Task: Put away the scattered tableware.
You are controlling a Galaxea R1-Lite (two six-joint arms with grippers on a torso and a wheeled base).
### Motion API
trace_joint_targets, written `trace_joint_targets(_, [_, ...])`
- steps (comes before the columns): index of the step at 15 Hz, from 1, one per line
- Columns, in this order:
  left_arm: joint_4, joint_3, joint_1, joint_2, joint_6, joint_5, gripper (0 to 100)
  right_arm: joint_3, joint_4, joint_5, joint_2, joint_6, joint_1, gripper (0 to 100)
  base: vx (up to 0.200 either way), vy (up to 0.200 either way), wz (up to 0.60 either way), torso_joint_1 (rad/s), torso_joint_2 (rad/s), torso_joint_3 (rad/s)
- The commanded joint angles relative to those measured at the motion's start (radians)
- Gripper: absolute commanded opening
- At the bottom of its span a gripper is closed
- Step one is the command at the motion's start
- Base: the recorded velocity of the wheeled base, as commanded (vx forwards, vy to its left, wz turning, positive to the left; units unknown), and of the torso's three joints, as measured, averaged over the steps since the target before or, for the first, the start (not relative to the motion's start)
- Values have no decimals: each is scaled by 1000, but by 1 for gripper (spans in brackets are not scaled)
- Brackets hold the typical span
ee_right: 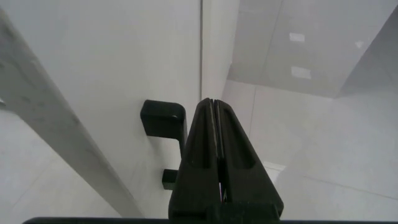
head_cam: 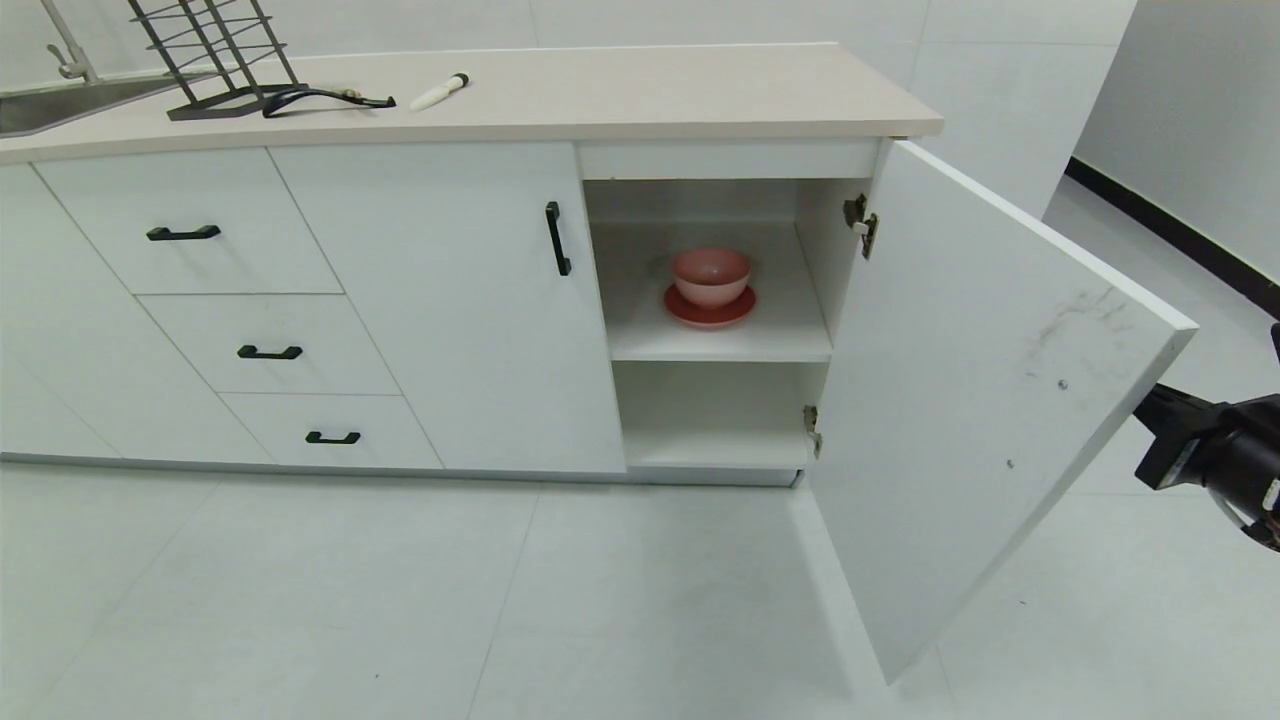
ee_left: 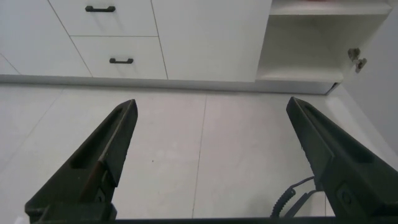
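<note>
Tableware sits together in the open cabinet: a round, smooth pink bowl (head_cam: 711,275) stands upright on a flat red plate (head_cam: 710,317), near the middle of the upper shelf (head_cam: 780,338) and a little toward its front edge. The plain white cabinet door (head_cam: 960,400) is swung wide, its inner face scuffed with faint grey marks.

On the matte beige countertop (head_cam: 650,90), toward its left end, lie a slim white-handled utensil (head_cam: 440,92) and a curved black utensil (head_cam: 330,97), the latter touching the base of a black wire rack (head_cam: 215,105). A steel sink (head_cam: 60,105) is set into the far left corner.

The right gripper (head_cam: 1165,420) is at the door's outer edge; in its wrist view its fingers are pressed together (ee_right: 213,102) just beside the blocky black door handle (ee_right: 163,119). The left gripper (ee_left: 212,106) hangs over the pale floor tiles, its two wedge-shaped black fingers spread wide and holding nothing.
</note>
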Motion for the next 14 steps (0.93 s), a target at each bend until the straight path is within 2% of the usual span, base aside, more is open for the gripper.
trace_joint_targets(1, [0,0,0,1,1,0,100,5,-1,2,26,0,2,0,0,0,0,0,0,0])
trace_joint_targets(9, [-2,0,0,1,-2,0,100,-18,-13,2,141,0,9,0,0,0,0,0,0,0])
trace_joint_targets(14, [0,0,0,1,-2,0,100,-28,-14,2,160,0,109,0,0,0,0,0,0,0])
